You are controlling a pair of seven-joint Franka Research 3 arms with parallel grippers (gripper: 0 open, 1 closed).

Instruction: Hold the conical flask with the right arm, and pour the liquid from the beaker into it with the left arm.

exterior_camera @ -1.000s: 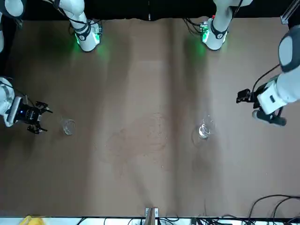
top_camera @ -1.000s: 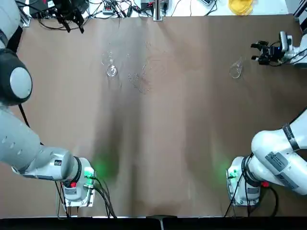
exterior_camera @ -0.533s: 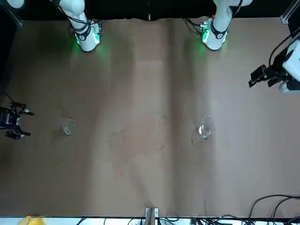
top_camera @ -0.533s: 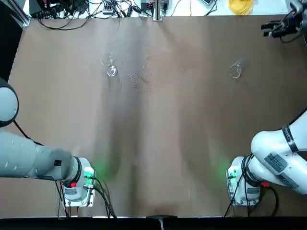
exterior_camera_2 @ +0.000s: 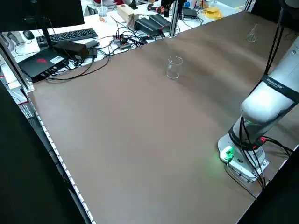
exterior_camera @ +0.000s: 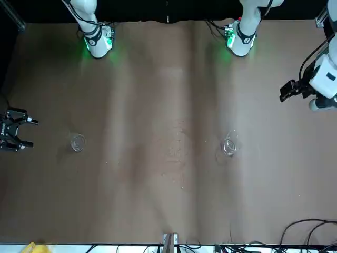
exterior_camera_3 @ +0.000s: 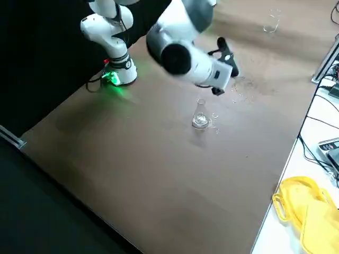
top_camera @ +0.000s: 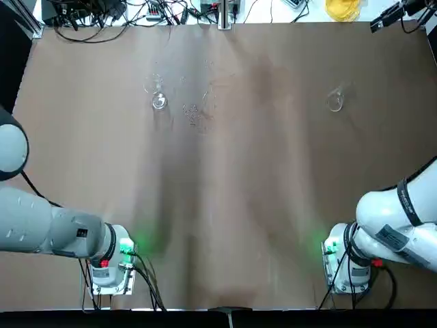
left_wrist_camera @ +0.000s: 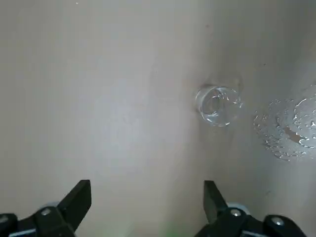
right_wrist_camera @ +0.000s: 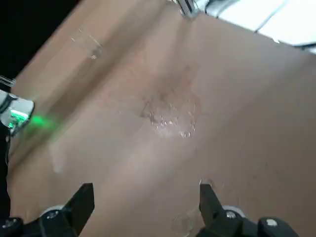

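Note:
The conical flask [top_camera: 334,101] stands on the brown table at the far right, also shown at flask [exterior_camera: 77,142] and flask [exterior_camera_3: 200,117]. The beaker [top_camera: 158,101] stands at the far left, seen as a straight-sided cup, beaker [exterior_camera_2: 174,68] and beaker [exterior_camera: 230,146]. My right gripper [exterior_camera: 15,129] hangs open and empty out past the flask, by the table's right edge, right gripper [top_camera: 388,15]. My left gripper [exterior_camera: 290,90] hovers open and empty, high and to the left of the beaker. In the left wrist view the beaker [left_wrist_camera: 218,105] lies well beyond the left gripper [left_wrist_camera: 146,197].
A patch of spilled droplets [top_camera: 196,115] wets the table just right of the beaker. Cables and electronics [top_camera: 136,10] line the far edge, with a yellow object [top_camera: 341,8] at the far right. Both arm bases [top_camera: 109,263] glow green at the near edge.
The right gripper has drawn back from the flask toward the table's far right corner. The left gripper has risen higher near the beaker. Both glass vessels stayed put.

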